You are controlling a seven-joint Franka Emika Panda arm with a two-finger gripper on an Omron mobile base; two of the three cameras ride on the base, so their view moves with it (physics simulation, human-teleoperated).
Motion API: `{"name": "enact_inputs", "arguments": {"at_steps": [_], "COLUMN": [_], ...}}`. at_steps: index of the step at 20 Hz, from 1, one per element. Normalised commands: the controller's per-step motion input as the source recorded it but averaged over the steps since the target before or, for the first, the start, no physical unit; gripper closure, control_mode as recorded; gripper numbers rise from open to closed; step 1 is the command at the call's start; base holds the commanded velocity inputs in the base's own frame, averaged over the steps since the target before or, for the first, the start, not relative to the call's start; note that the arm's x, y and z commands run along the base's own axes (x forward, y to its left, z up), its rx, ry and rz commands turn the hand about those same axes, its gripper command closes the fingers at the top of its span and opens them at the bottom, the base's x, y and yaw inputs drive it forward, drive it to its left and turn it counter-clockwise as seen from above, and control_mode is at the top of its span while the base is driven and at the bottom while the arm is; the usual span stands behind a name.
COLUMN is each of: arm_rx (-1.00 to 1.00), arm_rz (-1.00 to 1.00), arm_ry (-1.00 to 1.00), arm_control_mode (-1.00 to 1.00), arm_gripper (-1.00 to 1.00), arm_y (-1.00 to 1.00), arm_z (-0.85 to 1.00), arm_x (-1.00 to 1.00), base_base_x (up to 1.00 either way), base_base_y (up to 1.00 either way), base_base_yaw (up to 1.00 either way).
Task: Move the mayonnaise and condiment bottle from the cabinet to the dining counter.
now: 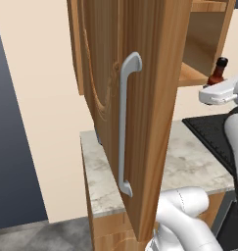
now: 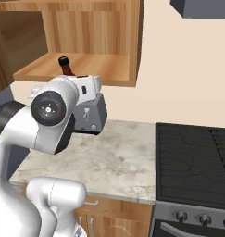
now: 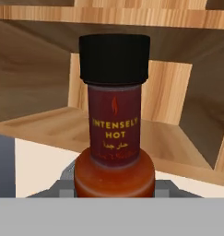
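Note:
The condiment bottle (image 3: 114, 133), dark reddish-brown with a black cap and an "Intensely Hot" label, stands upright and very close in the hand view, between the fingertips. In the left base view the condiment bottle (image 1: 218, 70) rises from my gripper (image 1: 216, 86) just in front of the open cabinet's shelf (image 1: 193, 74). The gripper looks shut on its lower body. From the right base view the bottle's cap and neck (image 2: 64, 64) show above my arm, against the cabinet shelf (image 2: 93, 65). The mayonnaise and the dining counter are out of view.
The open cabinet door (image 1: 145, 98) with its grey bar handle (image 1: 124, 122) stands close on the left of the arm. Below are a small marble counter (image 2: 114, 157), a grey toaster (image 2: 94, 115) and a black stove (image 2: 192, 157).

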Motion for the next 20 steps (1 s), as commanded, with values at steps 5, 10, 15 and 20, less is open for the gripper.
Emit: {"name": "enact_inputs", "arguments": {"at_steps": [5, 10, 15, 20], "arm_rx": [-0.06, 0.00, 0.00, 0.00], "arm_rz": [0.08, 0.00, -0.03, -0.02], "arm_ry": [0.00, 0.00, 0.00, 0.00], "arm_control_mode": [-1.00, -1.00, -1.00, -1.00], "arm_gripper": [1.00, 1.00, 1.00, 1.00], "arm_y": [0.17, 0.15, 0.04, 0.00], "arm_z": [0.01, 0.00, 0.00, 0.00], "arm_x": [-0.71, -0.16, 0.00, 0.00], "base_base_x": [0.00, 0.00, 0.00, 0.00], "base_base_y": [0.00, 0.00, 0.00, 0.00], "base_base_yaw": [0.00, 0.00, 0.00, 0.00]}}
